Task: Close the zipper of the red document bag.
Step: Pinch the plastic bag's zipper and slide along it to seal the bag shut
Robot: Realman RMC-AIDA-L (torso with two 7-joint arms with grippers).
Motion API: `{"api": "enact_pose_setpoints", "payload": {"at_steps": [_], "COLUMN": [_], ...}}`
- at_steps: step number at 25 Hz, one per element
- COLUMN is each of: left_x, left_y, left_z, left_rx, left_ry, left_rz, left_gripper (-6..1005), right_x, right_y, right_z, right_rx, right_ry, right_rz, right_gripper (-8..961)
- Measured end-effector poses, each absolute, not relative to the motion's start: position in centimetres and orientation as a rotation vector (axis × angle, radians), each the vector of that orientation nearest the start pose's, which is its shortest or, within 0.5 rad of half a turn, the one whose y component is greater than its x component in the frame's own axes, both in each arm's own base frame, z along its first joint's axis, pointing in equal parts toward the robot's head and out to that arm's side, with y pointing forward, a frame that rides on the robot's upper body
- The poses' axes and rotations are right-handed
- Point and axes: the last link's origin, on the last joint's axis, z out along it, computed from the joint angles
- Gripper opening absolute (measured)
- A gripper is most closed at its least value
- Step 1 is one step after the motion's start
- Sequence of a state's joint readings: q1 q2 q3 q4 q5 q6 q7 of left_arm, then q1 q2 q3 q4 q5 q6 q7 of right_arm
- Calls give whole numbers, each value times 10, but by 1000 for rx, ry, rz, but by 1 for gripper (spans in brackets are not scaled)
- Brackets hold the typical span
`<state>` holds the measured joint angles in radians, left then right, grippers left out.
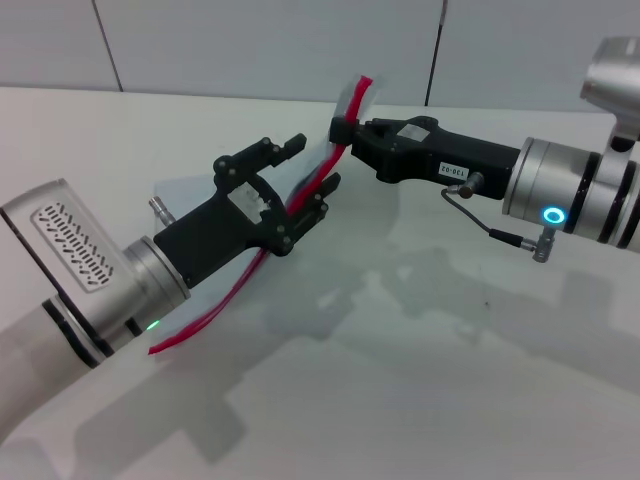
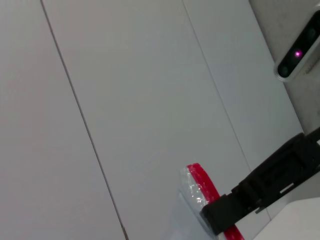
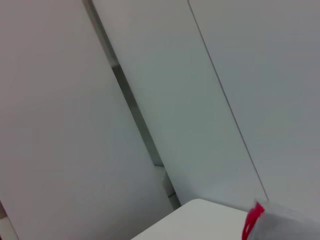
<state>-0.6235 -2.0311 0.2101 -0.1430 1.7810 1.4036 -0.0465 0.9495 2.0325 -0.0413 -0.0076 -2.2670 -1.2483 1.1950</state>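
Only my right gripper holds the red document bag (image 1: 330, 160) up off the white table (image 1: 420, 340).

My right gripper (image 1: 343, 131) is clamped on the bag's upper end, right at the zipper (image 1: 305, 195). My left gripper (image 1: 312, 172) sits lower, its fingers spread, with the red strip running between them and trailing down past my left wrist.

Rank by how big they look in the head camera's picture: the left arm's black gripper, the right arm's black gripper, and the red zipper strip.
1. Left gripper, though nearness to the camera inflates it.
2. Right gripper, close behind.
3. Zipper: long, but thin.
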Motion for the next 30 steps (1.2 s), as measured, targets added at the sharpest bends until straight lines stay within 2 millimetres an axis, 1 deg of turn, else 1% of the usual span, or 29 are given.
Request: {"api": "enact_pose_setpoints", "payload": {"at_steps": [3,10,21,27,30], "left_x": [-247,-247,-247,-247,-248], "left_y": [328,326,326,326,325], "left_z": [-56,-58,-58,-58,-58], "left_rx": [-2126,-2120,-2120,-2120,-2120], "left_ry": [84,116,115,116,114], "left_rz": [-813,-795,-795,-794,-794], "left_gripper": [576,362,108,79,80], "right_x": [161,161,161,163,168], "right_y": [399,399,399,399,400], "right_z": [-68,-69,-69,-69,-65], "right_rx": [-2580,-2580,-2583,-2579,-2545], "right_ry": [769,774,773,773,783], "right_rz": [1042,1043,1039,1036,1046], "right_gripper": [14,15,15,15,15]}}
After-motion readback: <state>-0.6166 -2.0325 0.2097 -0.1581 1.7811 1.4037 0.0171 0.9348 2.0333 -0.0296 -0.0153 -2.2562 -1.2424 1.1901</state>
